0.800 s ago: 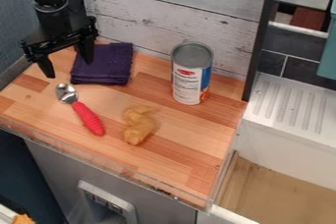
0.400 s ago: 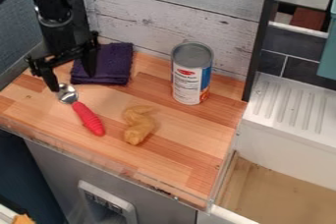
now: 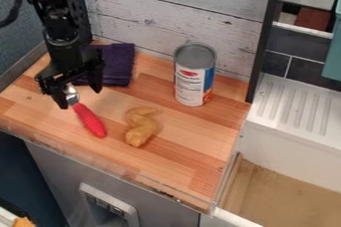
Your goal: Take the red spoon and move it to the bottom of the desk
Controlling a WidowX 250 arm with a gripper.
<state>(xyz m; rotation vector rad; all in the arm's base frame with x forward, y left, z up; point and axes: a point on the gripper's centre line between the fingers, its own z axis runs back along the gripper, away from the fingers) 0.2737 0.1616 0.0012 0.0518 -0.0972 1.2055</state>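
A wooden counter point(image 3: 180, 146) stretches across the middle, with a white sink point(image 3: 293, 136) to its right. At the counter's upper left, my black claw point(image 3: 81, 98) hangs from my arm, released, its two fingers spread on either side of a metal spoon bowl. A folded dark purple cloth point(image 3: 120, 61) lies just behind the claw. A tall can point(image 3: 193, 81) stands upright near the back wall. The red-handled spoon point(image 3: 88, 120) lies on the counter's left part, handle slanting toward the front edge. Beside it sits a small, lumpy golden-brown thing point(image 3: 140, 126).
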